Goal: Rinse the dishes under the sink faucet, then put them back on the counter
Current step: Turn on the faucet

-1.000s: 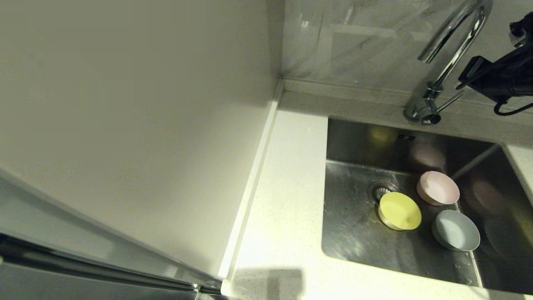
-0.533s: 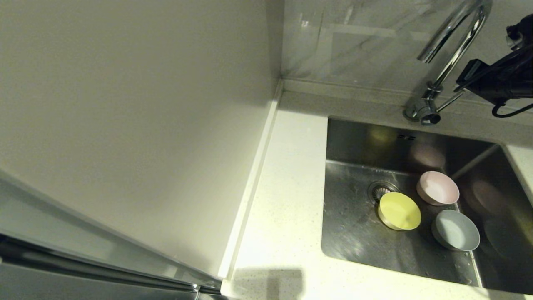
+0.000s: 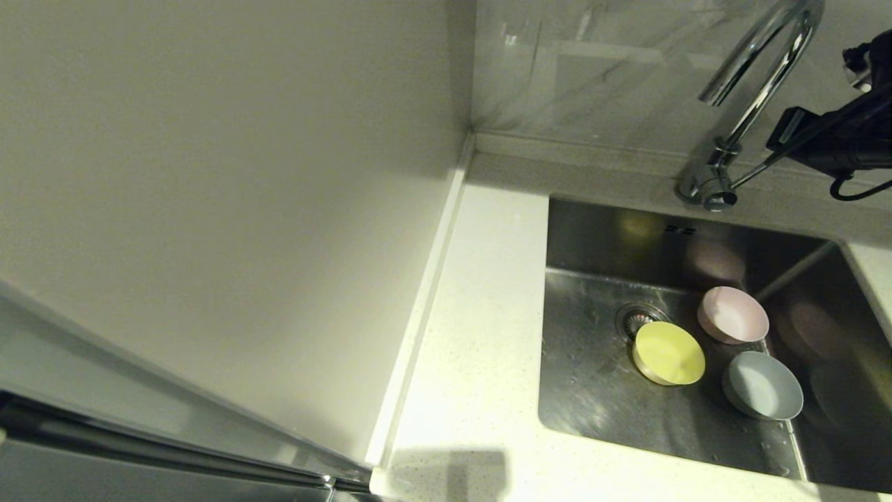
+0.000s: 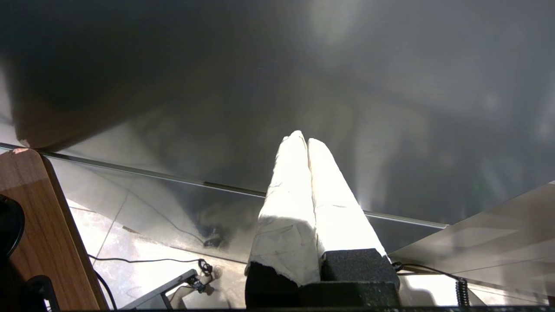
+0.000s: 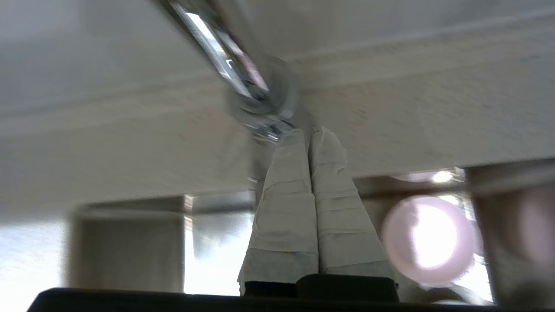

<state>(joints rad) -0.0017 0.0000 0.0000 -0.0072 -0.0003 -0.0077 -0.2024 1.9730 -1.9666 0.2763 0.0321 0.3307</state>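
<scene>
Right pincer [image 5: 308, 132] fingers pressed together, empty, tips at the faucet [image 3: 756, 77] base beside its lever handle [image 3: 752, 169], far right. Left pincer [image 4: 303, 141] likewise closed on nothing, parked away from the sink [image 3: 599, 390]. Yellow bowl [image 3: 669, 353], pink bowl [image 3: 733, 315] and grey-blue bowl [image 3: 762, 385] sit clustered in the basin by the drain strainer [image 3: 633, 319]; white table [image 3: 474, 335] lies left.

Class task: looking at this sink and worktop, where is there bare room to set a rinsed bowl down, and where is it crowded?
Free: the counter strip between side panel and sink. Crowded: beside the drain, where yellow bowl, pink bowl and grey-blue bowl cluster.
</scene>
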